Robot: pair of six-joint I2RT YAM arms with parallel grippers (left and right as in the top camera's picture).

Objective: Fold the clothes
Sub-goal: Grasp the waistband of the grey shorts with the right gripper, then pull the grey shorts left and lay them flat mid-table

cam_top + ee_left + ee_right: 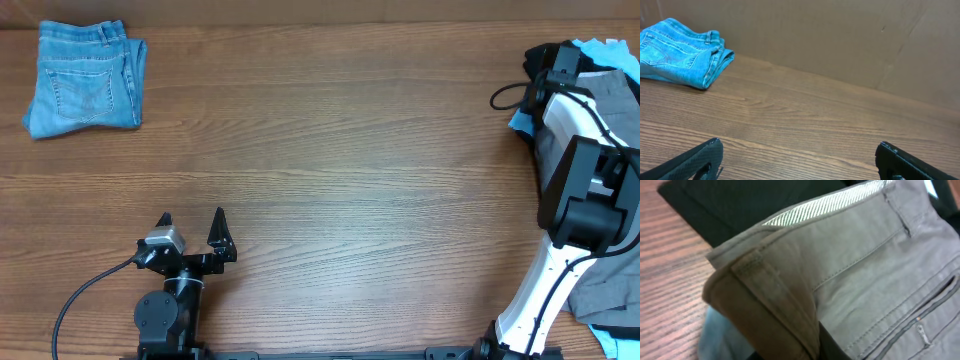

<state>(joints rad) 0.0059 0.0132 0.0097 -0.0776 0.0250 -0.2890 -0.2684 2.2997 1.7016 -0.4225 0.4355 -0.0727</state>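
Left claw (192,214) wide open above table (350,200)

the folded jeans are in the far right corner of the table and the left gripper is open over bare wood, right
No: the folded jeans lie in the far left corner, not the right, as the overhead view shows. The left gripper is open over bare wood.

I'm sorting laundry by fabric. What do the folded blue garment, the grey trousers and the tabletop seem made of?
Folded blue garment: likely denim, faded matte blue with stitched pocket and seams.
Grey trousers: probably cotton twill, smooth matte weave, pale ribbed waistband lining.
Tabletop: wood or wood-look laminate, brown grain lines.
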